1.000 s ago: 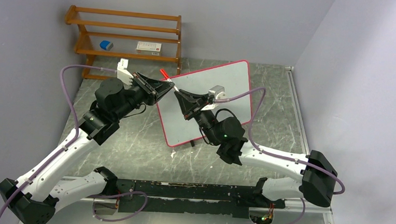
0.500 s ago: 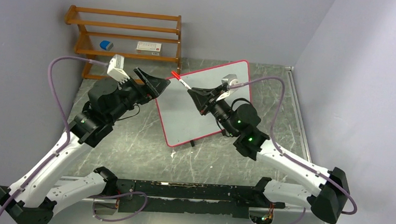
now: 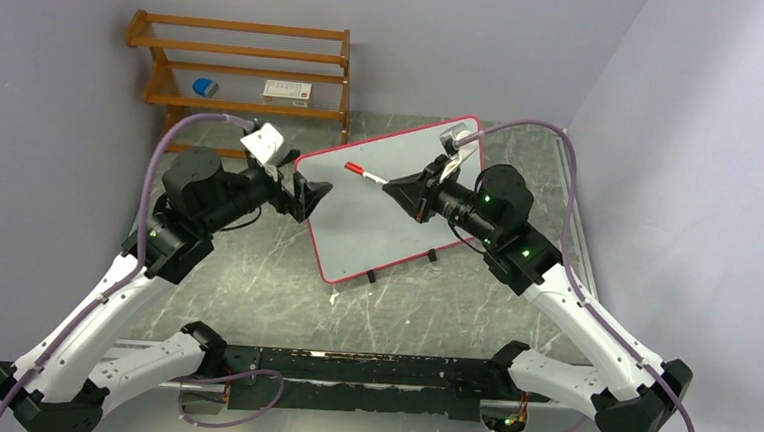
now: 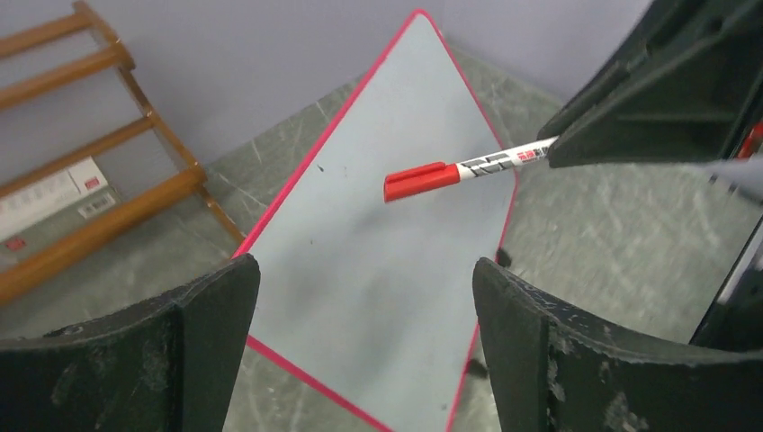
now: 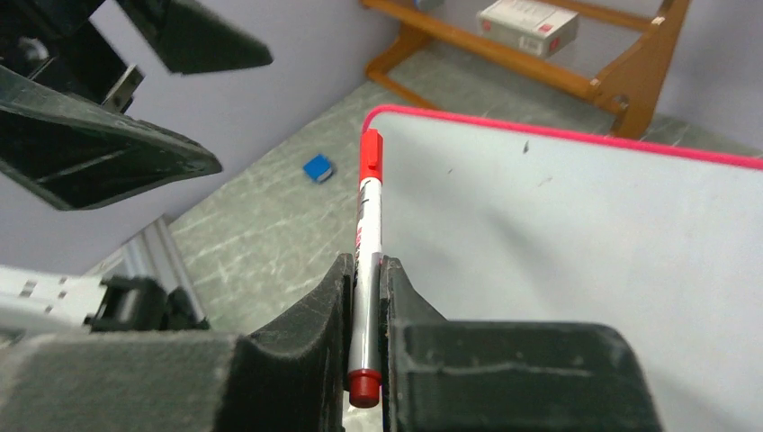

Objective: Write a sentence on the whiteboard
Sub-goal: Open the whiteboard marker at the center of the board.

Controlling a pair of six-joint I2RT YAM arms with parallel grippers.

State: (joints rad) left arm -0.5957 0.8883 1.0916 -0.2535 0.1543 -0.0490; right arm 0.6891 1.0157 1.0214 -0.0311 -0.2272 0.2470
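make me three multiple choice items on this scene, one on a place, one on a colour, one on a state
1. Where is the marker?
A. in the right tool, over the whiteboard
B. lying flat on the whiteboard
C. standing in a cup

2. What colour is the marker's cap?
A. blue
B. red
C. black

3. How is the left tool?
A. shut on the marker
B. shut on the whiteboard's frame
C. open, holding nothing

Answers:
1 A: the right wrist view shows that tool clamped on the marker's barrel, with the board beyond.
2 B: the cap is plainly red in both wrist views.
3 C: its jaws stand wide apart with nothing gripped between them.
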